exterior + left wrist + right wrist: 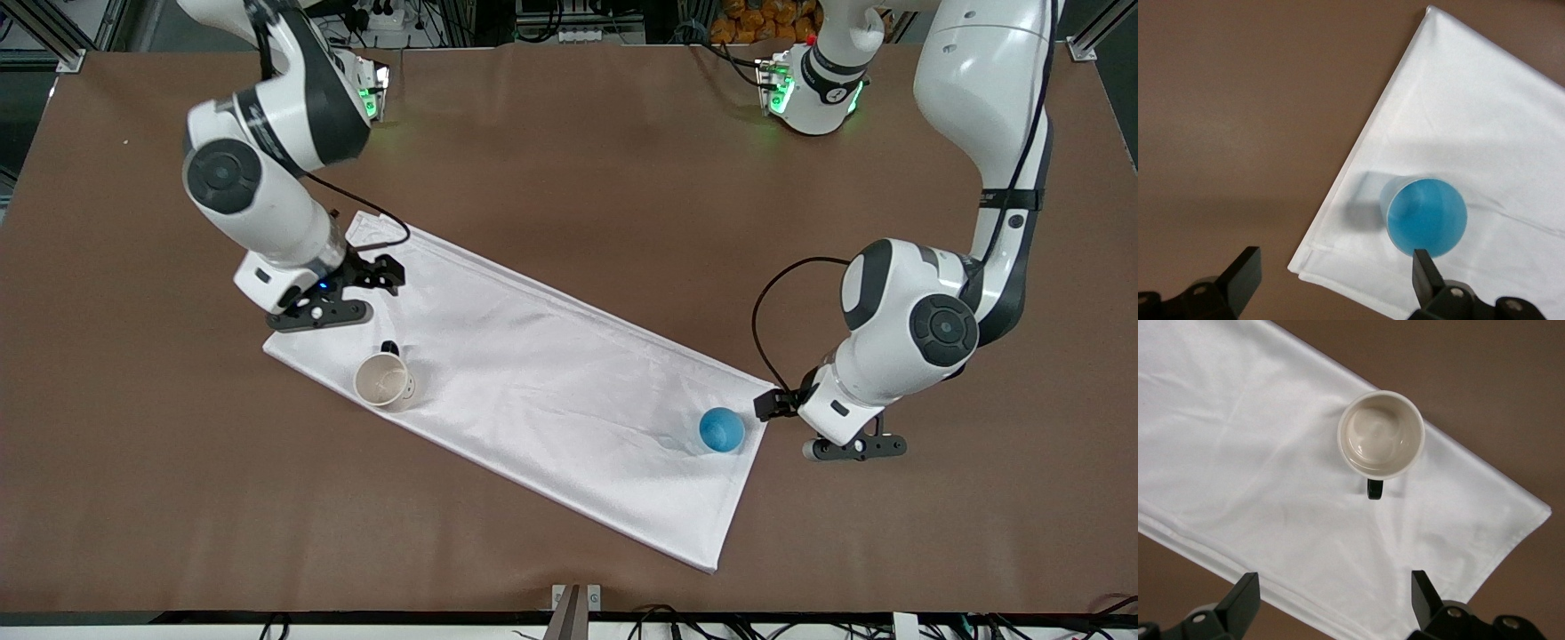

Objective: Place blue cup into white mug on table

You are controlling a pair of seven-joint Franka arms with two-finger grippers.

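Note:
The blue cup (721, 430) stands upright on the white cloth at its corner toward the left arm's end of the table (569, 133). In the left wrist view the cup (1426, 215) sits close to one fingertip (1425, 268). My left gripper (853, 447) (1335, 277) is open and empty, over the cloth's corner beside the cup. The white mug (383, 380) stands upright and empty on the cloth toward the right arm's end, its black handle (1375, 488) showing. My right gripper (320, 313) (1333, 597) is open and empty, over the cloth's edge beside the mug (1381, 435).
A white rectangular cloth (551, 373) lies slantwise across the middle of the brown table, under both cups. The arms' bases stand along the table's edge farthest from the front camera. Bare tabletop surrounds the cloth.

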